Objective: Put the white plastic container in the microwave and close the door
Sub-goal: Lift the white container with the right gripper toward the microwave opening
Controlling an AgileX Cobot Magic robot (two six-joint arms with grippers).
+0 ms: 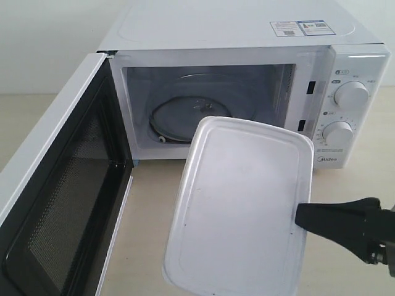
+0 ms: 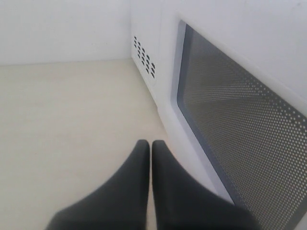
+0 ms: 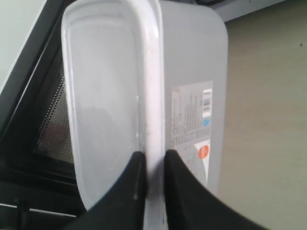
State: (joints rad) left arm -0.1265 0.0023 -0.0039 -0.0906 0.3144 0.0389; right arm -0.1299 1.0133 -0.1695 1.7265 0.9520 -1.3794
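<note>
At the left of the exterior view, the microwave's white door with its dark mesh window (image 1: 58, 203) stands swung wide open. The left gripper (image 2: 150, 148), clenched on nothing, sits just beside its outer face. In the centre, the white boxy Midea microwave (image 1: 247, 31) shows its round glass turntable (image 1: 185, 117). At lower centre-right, the rectangular translucent-white plastic container (image 1: 241, 209) hangs tilted before the opening, its lid rim pinched by the black right gripper (image 3: 154, 160) at the right edge.

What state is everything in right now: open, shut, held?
Door: swung wide open.
White plastic container: lid on, held up tilted, outside the microwave.
Right pincer: shut on the container's rim.
Left pincer: shut, empty.
</note>
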